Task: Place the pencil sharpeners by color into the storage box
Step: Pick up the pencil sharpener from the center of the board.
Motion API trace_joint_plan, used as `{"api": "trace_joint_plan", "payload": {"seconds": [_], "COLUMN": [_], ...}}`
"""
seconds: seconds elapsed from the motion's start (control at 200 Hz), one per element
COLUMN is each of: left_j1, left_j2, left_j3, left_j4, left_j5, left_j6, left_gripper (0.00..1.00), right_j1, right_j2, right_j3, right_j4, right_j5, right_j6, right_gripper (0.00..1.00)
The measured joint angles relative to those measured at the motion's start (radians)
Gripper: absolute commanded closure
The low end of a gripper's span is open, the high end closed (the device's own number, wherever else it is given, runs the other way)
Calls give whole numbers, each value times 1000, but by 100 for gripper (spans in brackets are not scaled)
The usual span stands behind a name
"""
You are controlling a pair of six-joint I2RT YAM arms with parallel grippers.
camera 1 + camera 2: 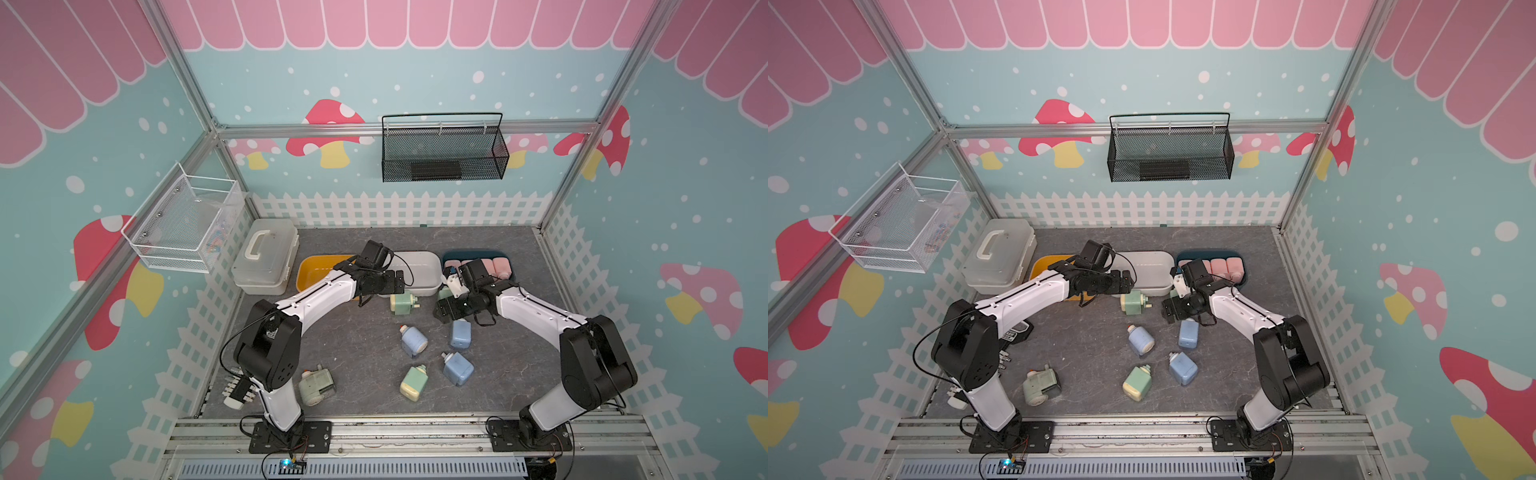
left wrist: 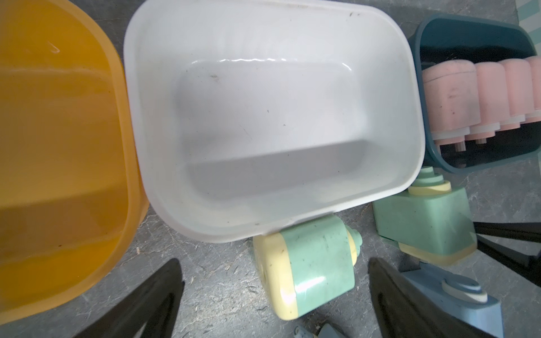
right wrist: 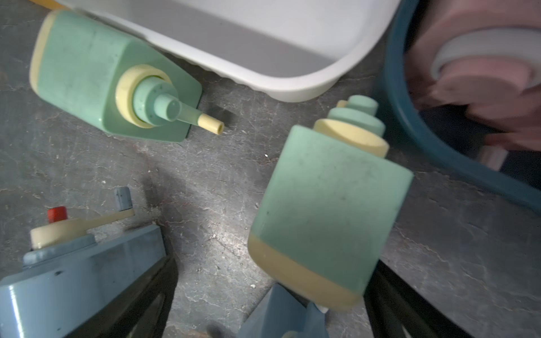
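Observation:
Three storage boxes stand in a row at the back: yellow (image 1: 309, 266), white (image 1: 428, 259) and dark teal (image 1: 505, 254). The teal one holds several pink pencil sharpeners (image 2: 450, 96). My left gripper (image 1: 400, 281) hangs open over a green sharpener (image 2: 316, 260) lying by the white box's front wall. My right gripper (image 3: 272, 292) is open too, with the cream end of another green sharpener (image 3: 330, 216) just inside its jaws. Three blue sharpeners (image 1: 413, 340) (image 1: 460, 334) (image 1: 457, 368) and two more green ones (image 1: 414, 382) (image 1: 316, 384) lie on the grey floor.
A clear lidded case with a handle (image 1: 266, 257) stands left of the yellow box. A white mesh basket (image 1: 187, 224) hangs on the left wall and a black one (image 1: 442, 149) on the back wall. Fence-printed walls close in the floor.

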Motion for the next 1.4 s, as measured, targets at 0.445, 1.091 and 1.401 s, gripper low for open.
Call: {"api": "trace_joint_plan", "payload": {"seconds": [0.445, 1.091, 1.401], "left_j1": [0, 0, 0], "left_j2": [0, -42, -85], "left_j3": [-2, -44, -69], "left_j4": [8, 16, 24], "left_j5": [0, -7, -26], "left_j6": [0, 1, 0], "left_gripper": [1, 1, 1], "right_j1": [17, 19, 16], "right_j2": [-18, -53, 239], "right_j3": [2, 140, 620], "right_j4": [-3, -139, -451], "right_j5": [-193, -132, -134], "right_j6": [44, -838, -1571], "right_gripper": [2, 1, 1]}}
